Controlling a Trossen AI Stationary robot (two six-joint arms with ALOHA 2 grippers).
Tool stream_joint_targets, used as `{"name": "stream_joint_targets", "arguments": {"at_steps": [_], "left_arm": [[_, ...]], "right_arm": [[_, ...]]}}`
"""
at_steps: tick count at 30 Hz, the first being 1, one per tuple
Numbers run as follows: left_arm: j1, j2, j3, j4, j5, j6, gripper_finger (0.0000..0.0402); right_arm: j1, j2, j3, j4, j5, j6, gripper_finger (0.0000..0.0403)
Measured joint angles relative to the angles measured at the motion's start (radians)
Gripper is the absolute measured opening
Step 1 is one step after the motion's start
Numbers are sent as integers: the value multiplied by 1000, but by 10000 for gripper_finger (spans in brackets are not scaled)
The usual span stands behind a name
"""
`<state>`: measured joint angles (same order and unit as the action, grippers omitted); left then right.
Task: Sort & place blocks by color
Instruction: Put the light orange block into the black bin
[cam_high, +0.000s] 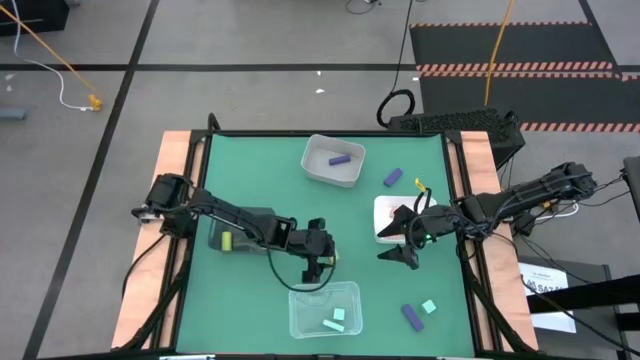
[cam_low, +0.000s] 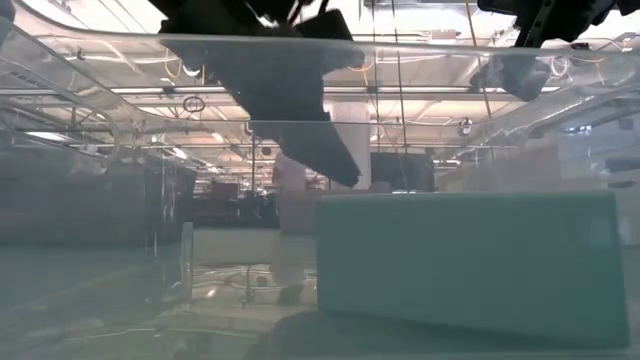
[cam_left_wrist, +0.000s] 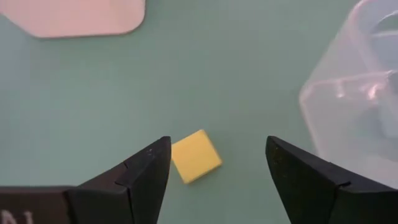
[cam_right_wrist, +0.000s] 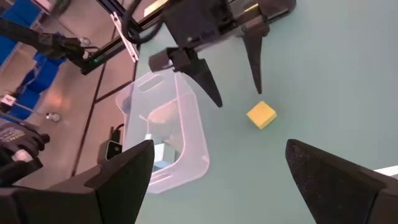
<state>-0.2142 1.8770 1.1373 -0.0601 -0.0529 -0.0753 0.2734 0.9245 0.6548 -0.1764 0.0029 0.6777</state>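
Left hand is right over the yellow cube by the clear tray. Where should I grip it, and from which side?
Come straight down on the yellow cube with the left hand, which is open and already straddles it. Grip two opposite flat side faces. The cube lies flat but turned diagonally to the fingers, so rotate the wrist first to square them up. The clear tray stands apart, leaving room.

Left gripper (cam_high: 322, 262) hanging just above clear tray (cam_high: 296, 312), fingers spread, yellow cube barely visible beside it. Clear tray has two mint blocks (cam_high: 334, 321). Right gripper (cam_high: 404, 242) open too, over edge of white tray (cam_high: 384, 208). Grey tray (cam_high: 318, 170) holds purple bar (cam_high: 340, 159). Another purple block (cam_high: 393, 178) loose nearby. Purple bar (cam_high: 411, 316) and mint cube (cam_high: 428, 306) sit near front right.
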Motion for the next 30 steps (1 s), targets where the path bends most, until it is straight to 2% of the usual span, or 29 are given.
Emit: {"name": "stream_joint_targets", "arguments": {"at_steps": [6, 10, 17, 25, 28, 30], "left_arm": [[3, 36, 0, 0, -2, -12, 269], [14, 66, -1, 2, -41, -33, 269], [37, 121, 3, 70, -49, -40, 269], [51, 149, 3, 43, -46, -76, 269], [51, 150, 3, 32, -44, -81, 257], [50, 150, 4, 27, -41, -76, 233]], "right_arm": [[-2, 0, 0, -3, 0, -13, 352], [-2, 0, 0, -11, 0, -11, 352], [-2, 0, 0, -19, 0, -10, 352], [-4, 0, 0, -30, 1, 17, 352], [-4, 0, 0, -31, 1, 17, 352], [-4, 0, 0, -31, 1, 17, 352]]}}
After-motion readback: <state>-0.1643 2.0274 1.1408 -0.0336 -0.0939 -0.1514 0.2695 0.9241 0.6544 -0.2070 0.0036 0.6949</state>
